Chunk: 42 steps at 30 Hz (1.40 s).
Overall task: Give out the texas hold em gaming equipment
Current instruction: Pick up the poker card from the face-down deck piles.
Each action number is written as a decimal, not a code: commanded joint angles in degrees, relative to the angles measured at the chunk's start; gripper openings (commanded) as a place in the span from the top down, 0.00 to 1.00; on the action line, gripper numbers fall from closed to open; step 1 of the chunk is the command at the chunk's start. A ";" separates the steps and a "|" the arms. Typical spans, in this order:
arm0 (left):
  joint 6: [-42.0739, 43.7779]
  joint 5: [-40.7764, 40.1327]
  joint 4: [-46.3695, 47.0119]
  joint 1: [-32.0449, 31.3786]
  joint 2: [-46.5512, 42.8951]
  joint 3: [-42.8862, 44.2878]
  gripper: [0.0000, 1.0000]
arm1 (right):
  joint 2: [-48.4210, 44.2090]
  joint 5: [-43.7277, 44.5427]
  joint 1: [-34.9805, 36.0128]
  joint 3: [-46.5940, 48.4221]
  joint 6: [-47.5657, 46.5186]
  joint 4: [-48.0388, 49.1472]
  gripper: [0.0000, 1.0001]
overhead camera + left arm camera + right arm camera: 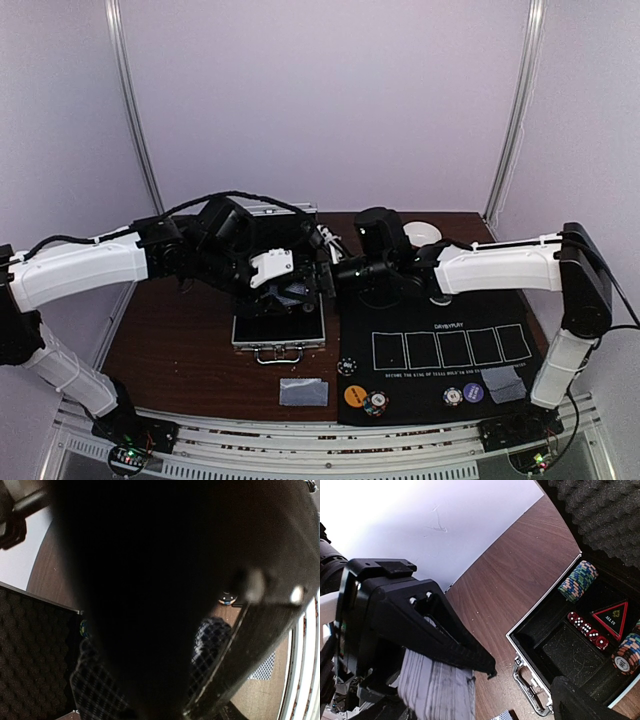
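Observation:
My left gripper (288,290) hangs over the open case (280,337) and holds a deck of grey-blue-backed cards (437,690) up in the air. The chequered backs show in the left wrist view (215,640), where a dark mass blocks most else. My right gripper (325,268) is open (527,680), and the deck's edge lies against the inner side of one finger (435,630). On the black mat (440,320) lie an orange disc (355,395), a purple disc (474,392), chip stacks (375,403) (453,397) and cards (505,383). More cards (303,392) lie on the wood.
The case (520,645) holds chip stacks (577,580), red dice (587,627) and a triangular marker (612,615). A white bowl (425,232) stands at the back right. A single chip (347,367) sits at the mat's left edge. The two arms meet closely above the case.

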 commanded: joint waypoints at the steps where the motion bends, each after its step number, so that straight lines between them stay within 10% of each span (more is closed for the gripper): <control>1: 0.23 -0.50 1.93 -0.06 1.27 2.33 0.50 | 1.77 -0.76 0.43 3.69 -3.68 -2.49 0.13; 19: 1.56 -2.93 1.05 0.02 2.99 2.11 0.50 | -2.55 3.91 -0.56 2.12 -6.66 -10.55 0.60; 42: 1.39 -4.23 1.44 0.53 4.76 1.41 0.50 | -3.93 4.20 -0.84 4.27 -9.54 -17.86 0.72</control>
